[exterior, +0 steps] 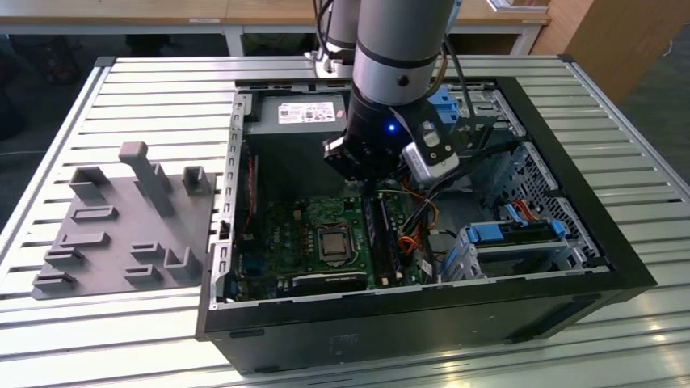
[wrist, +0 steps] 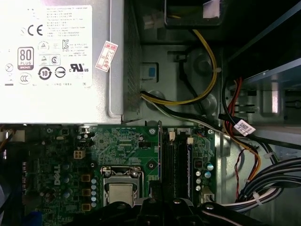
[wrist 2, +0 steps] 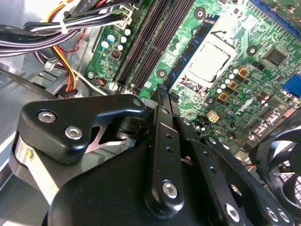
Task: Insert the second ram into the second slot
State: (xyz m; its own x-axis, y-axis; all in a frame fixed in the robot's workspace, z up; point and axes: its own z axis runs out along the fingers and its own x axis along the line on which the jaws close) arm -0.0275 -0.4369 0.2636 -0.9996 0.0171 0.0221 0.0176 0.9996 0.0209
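Your gripper [wrist 2: 165, 93] has its fingers [wrist 2: 162, 117] drawn narrow, with no gap showing between the tips in the second wrist view. The second ram [wrist 2: 190, 49] runs straight out ahead of the fingertips. It stands on edge in the memory row nearest the processor socket [wrist 2: 209, 59]. Its near end sits right at the tips, and you cannot tell whether they pinch it or only bear on it. The empty slots [wrist 2: 141, 42] lie on the side of the fingers away from the socket.

I judge the step in hand to be seating the stick. Press straight down along its edge without rocking it sideways, and keep it parallel to the neighbouring slots. A tilt toward the socket would likely bind it. Mind the cable bundle [wrist 2: 70, 28], which lies beyond the empty slots from the fingers.

In the first wrist view you look straight down, so the stick is a thin line in step with the slots, and the white latches [wrist: 189, 140] and the power supply [wrist: 56, 56] lie past its far end. That is your check on alignment. The second wrist view shows the stick's face and where the tips meet it. The exterior view shows the arm [exterior: 399, 56] upright over the computer case [exterior: 603, 242].
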